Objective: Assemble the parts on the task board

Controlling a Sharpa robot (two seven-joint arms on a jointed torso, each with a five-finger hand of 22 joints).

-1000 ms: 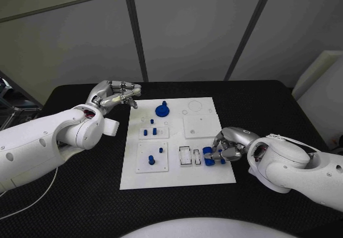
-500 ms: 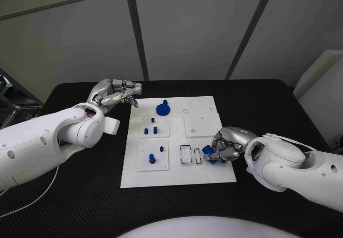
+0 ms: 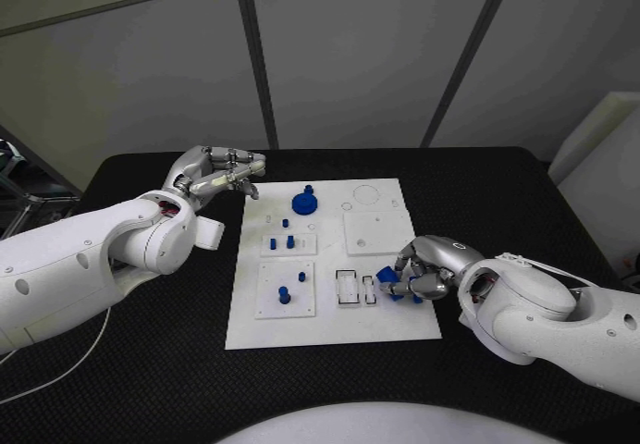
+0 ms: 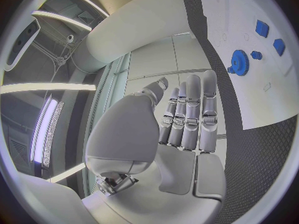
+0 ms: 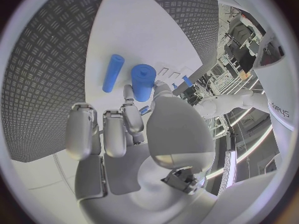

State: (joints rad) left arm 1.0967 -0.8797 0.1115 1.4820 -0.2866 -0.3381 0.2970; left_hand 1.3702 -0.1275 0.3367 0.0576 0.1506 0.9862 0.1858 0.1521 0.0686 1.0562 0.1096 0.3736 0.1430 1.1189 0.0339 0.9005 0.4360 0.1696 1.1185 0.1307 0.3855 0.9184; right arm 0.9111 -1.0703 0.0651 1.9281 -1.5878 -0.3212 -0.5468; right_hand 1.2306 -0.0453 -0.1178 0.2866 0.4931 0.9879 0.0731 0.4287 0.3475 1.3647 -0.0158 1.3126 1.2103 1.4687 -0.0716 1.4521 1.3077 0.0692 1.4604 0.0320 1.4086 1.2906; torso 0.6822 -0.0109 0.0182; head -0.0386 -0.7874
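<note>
The white task board (image 3: 380, 328) lies mid-table. On it are a blue gear (image 3: 305, 203), two short blue pegs (image 3: 281, 244) and a blue peg (image 3: 283, 296) standing in a plate at the near left. My right hand (image 3: 424, 268) rests at the board's right edge with curled fingers and pinches a thick blue cylinder (image 5: 143, 82), whose top also shows from above (image 3: 388, 276). Beside it on the board (image 5: 124, 30) lies a thinner blue rod (image 5: 113, 73). My left hand (image 3: 220, 174) hovers off the board's far left corner, its fingers (image 4: 190, 114) extended, holding nothing.
Two empty rectangular slots (image 3: 355, 289) sit just left of the right hand. A raised white square plate (image 3: 374, 233) and a round recess (image 3: 365, 196) occupy the board's far right. The gear (image 4: 238, 61) and pegs (image 4: 262, 28) also show past the left hand. Black table (image 3: 507, 185) surrounds the board.
My right hand has shifted a little toward the far side of the board with the blue cylinder in its fingers. The left hand has barely moved.
</note>
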